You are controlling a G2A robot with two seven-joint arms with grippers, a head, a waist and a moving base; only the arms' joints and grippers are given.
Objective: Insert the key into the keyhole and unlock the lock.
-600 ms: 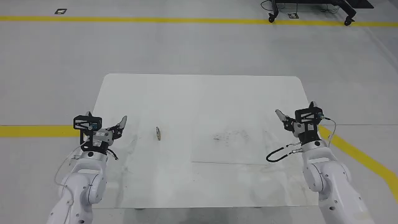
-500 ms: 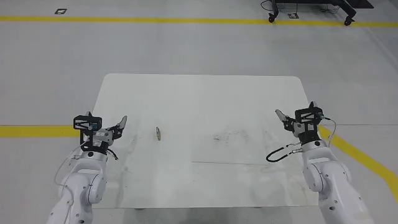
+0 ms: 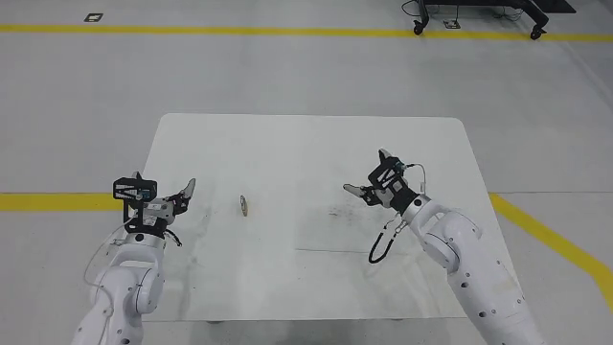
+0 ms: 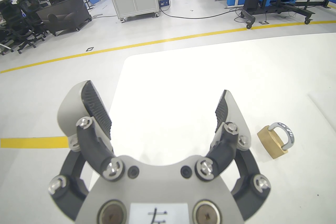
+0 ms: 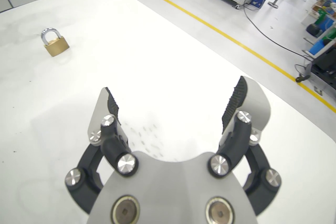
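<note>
White worktop (image 3: 306, 144), rounded corners, faint scuff marks (image 3: 352, 211) right of middle. Left pincer (image 3: 165, 197) at worktop's left edge, jaws spread wide, gripping nothing. Right pincer (image 3: 367, 174) above worktop right of centre, just beside scuff marks, jaws released too, empty. Brass padlock (image 3: 244, 205) with silver shackle rests on worktop left of centre, between both pincers, nearer left one, touching neither.
</note>
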